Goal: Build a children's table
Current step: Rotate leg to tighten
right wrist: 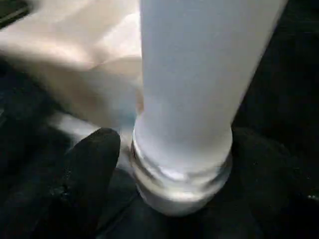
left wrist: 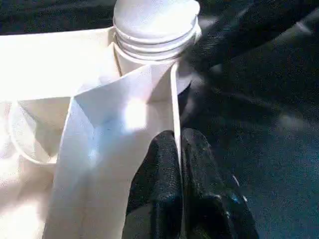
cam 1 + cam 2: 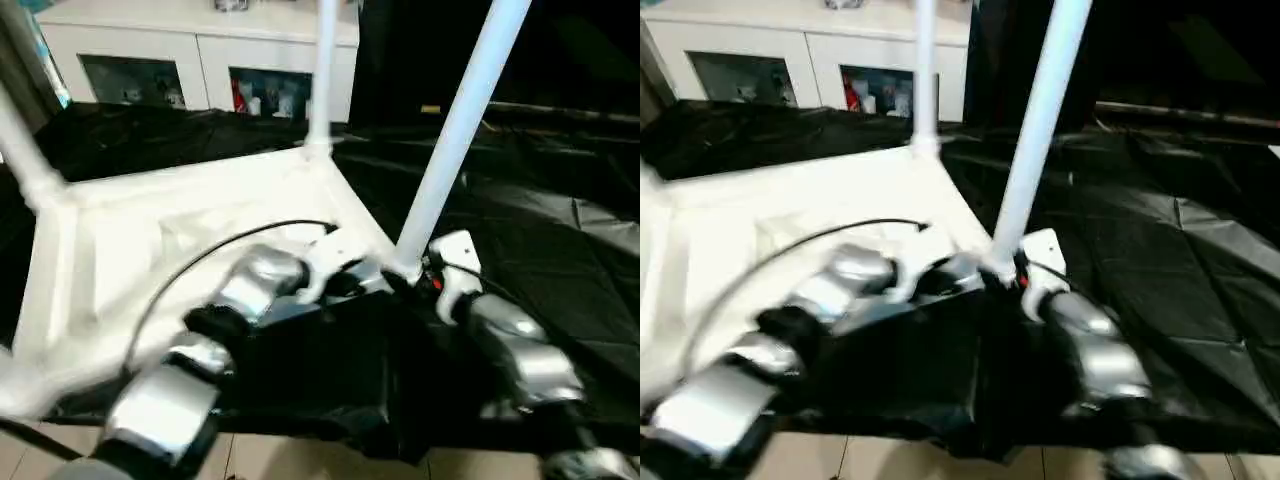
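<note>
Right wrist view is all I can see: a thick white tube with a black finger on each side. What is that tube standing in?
Observer: It is a leg standing in the near right corner of an upside-down white tabletop, which lies on a black sheet.
Operator: Is the other claw doing anything?
Observer: Yes. The left claw is shut on the tabletop's thin side wall, right beside that corner.
Operator: Are any other legs in?
Observer: A second leg stands upright in the far corner, and a third leg rises from the left corner.
</note>
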You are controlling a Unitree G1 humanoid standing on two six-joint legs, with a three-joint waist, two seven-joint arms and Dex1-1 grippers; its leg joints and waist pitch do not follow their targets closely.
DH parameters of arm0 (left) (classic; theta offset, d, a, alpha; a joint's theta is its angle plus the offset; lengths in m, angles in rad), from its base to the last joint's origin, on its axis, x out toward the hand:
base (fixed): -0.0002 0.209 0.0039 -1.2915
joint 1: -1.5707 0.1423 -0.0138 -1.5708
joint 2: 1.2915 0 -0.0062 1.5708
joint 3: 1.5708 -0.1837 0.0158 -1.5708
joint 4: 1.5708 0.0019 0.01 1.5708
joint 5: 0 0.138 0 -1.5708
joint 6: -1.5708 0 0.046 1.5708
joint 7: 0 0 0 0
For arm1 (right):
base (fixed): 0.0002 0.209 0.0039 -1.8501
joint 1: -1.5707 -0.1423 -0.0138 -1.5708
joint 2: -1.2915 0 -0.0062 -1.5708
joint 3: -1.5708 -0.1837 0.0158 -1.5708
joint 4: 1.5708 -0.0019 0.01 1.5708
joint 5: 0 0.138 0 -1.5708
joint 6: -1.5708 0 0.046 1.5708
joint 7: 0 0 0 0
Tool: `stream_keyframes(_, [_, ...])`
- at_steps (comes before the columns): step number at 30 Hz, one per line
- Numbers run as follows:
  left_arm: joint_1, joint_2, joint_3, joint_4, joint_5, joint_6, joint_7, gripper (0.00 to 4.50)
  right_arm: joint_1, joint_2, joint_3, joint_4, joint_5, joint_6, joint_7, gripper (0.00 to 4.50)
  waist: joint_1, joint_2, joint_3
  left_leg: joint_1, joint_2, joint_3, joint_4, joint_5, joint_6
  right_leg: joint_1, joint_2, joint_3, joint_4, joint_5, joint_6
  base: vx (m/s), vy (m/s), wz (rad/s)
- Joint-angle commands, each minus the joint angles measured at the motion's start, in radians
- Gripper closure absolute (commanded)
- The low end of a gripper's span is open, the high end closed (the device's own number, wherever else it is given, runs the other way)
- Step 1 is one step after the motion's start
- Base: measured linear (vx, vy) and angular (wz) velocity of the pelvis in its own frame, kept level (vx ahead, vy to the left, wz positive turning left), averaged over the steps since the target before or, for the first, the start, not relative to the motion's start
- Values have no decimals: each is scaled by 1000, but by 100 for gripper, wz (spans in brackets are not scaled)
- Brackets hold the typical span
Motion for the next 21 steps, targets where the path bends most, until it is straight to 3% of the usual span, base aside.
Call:
stream_keyframes(1, [43, -7, -27, 1, -28, -19, -88, 450, 7, -12, 25, -36, 25, 15, 77, 67, 9, -16, -43, -2, 63, -29, -56, -179, 98, 35, -88, 54, -87, -261, -171, 0, 0, 0])
stream_keyframes(4, [68, 30, -39, -34, -49, -34, -184, 450, 16, -71, 27, -49, 31, 2, 154, 67, 9, -15, -48, -1, 65, -26, -50, -124, 113, 39, -84, 54, -65, -92, -236, 0, 0, 0])
stream_keyframes(7, [86, 51, -36, -67, -77, -22, -250, 450, 19, -100, 29, -58, 40, -1, 199, 67, 11, -18, -46, -1, 62, -23, -47, -120, 129, 43, -87, 53, -62, -66, -256, 0, 0, 0])
stream_keyframes(14, [109, 72, -31, -119, -88, -9, -304, 450, 12, -109, 54, -48, 36, -13, 250, 67, 26, -14, -41, 4, 66, -24, -52, -164, 87, 39, -88, 54, -72, -190, -224, 0, 0, 0])
stream_keyframes(21, [111, 72, -32, -133, -85, 4, -310, 450, 3, -83, 72, -22, 28, -25, 262, 122, 27, -13, -44, 3, 64, -24, -51, -137, 89, 41, -87, 53, -66, -136, -228, 0, 0, 0])
